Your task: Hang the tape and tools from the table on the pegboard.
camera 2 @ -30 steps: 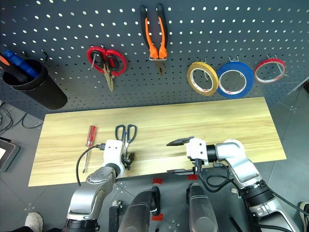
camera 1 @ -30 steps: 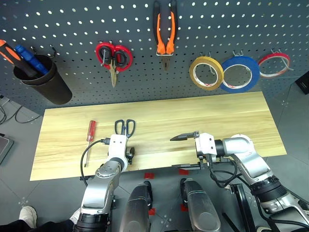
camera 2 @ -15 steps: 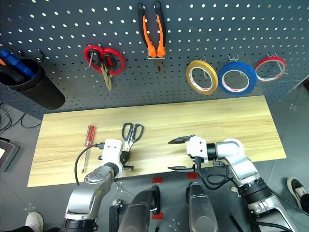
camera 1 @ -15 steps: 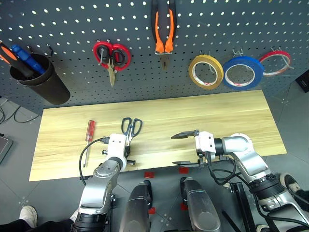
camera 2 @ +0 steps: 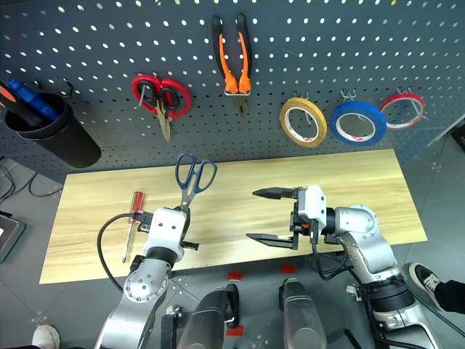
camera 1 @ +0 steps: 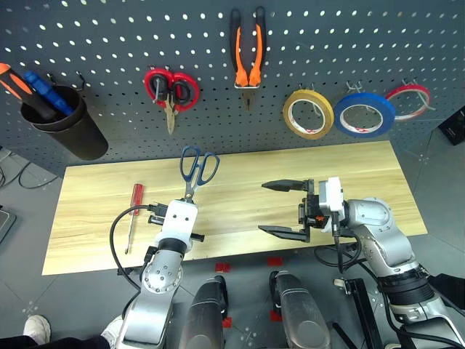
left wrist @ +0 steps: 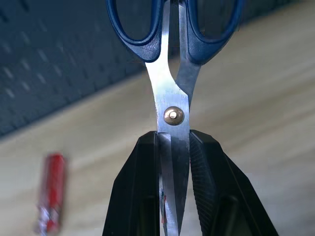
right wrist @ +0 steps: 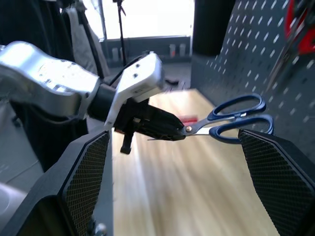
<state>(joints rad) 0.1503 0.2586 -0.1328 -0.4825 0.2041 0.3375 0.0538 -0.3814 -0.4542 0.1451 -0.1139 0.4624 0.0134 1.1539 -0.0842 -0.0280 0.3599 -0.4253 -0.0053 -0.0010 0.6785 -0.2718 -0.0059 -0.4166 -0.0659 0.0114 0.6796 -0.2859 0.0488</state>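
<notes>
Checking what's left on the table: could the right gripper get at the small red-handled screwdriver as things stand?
Probably not easily. The small red-handled screwdriver lies at the table's far left, beyond the left gripper holding the dark blue-handled scissors; the open right gripper would have to cross that arm.

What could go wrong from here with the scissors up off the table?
The left gripper pinches the dark blue scissors only by the blades just below the pivot, so they could swivel or slip while being carried to the pegboard. The right gripper, jaws wide open, hangs well off to the right, clear of the handles. The red-handled screwdriver lies near the left arm's cable and might get dragged.
</notes>
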